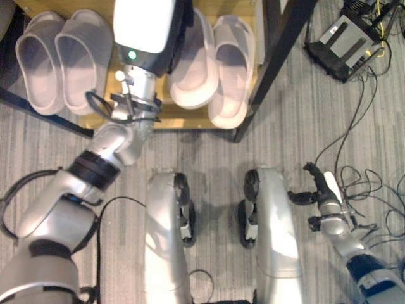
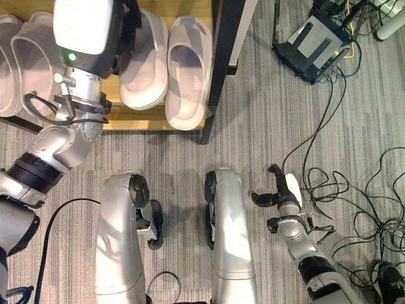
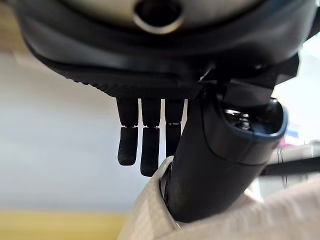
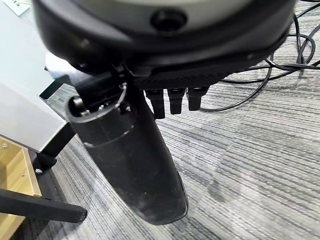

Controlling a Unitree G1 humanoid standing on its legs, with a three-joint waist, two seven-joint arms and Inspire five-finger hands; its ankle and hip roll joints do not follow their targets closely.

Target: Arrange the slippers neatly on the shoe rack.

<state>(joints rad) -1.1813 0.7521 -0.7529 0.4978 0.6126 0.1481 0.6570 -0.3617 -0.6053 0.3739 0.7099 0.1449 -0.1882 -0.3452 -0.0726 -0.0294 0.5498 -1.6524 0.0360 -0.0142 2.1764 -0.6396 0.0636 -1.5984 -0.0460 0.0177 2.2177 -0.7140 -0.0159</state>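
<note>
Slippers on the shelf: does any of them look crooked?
Yes. The rightmost pale grey-white rubber slipper sits further forward than its partner, its end hanging over the wooden shoe rack edge. The left hand touches the partner.

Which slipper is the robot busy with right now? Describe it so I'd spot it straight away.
Look at the wooden shoe rack, where four pale slippers lie in two pairs. Take the pair nearer the black post. It is the slipper farther from the post, partly hidden under the left robot hand; its partner overhangs the shelf's edge.
</note>
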